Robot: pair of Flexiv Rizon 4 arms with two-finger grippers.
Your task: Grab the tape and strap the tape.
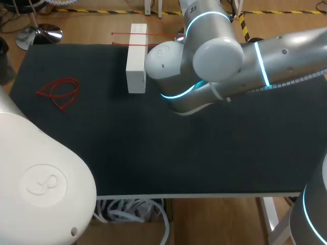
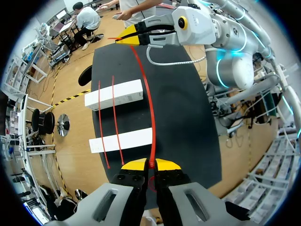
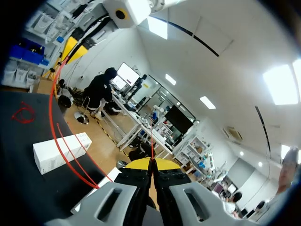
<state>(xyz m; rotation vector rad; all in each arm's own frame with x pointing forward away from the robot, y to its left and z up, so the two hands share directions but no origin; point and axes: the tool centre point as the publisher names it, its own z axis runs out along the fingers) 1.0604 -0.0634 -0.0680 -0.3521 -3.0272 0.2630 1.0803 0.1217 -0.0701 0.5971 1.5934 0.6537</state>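
In the head view, the white box point(image 1: 136, 58) is seen lying across the far edge of the table point(image 1: 153, 153). 2 thin red strands point(image 1: 158, 35) cross its far end, and a loose red loop point(image 1: 59, 93) is left well to the left of the white box. The right arm point(image 1: 230, 66) is stretched over the space just right of the white box, so both pincers are hidden there and the grasp cannot be checked from above. In the left wrist view, the left gripper point(image 2: 150, 165) is clenched on 1 end of the red strap point(image 2: 152, 108). The strap is carried past the ends of the white box and of a 2nd box point(image 2: 114, 94) beyond it, up to the right gripper point(image 2: 129, 36), where it is pinched again. In the right wrist view, that pincer's tips are pressed together on the thin strap, with the white box beside and ahead of them. The likeliest failure is judged to be slippage: so narrow a strap could be pulled out of 1 pinch if the arms are drawn apart. If it is let sag, it could be snagged on the white box, and the 2 strands could be dragged off. The overhanging white box could also be knocked off by the right arm.
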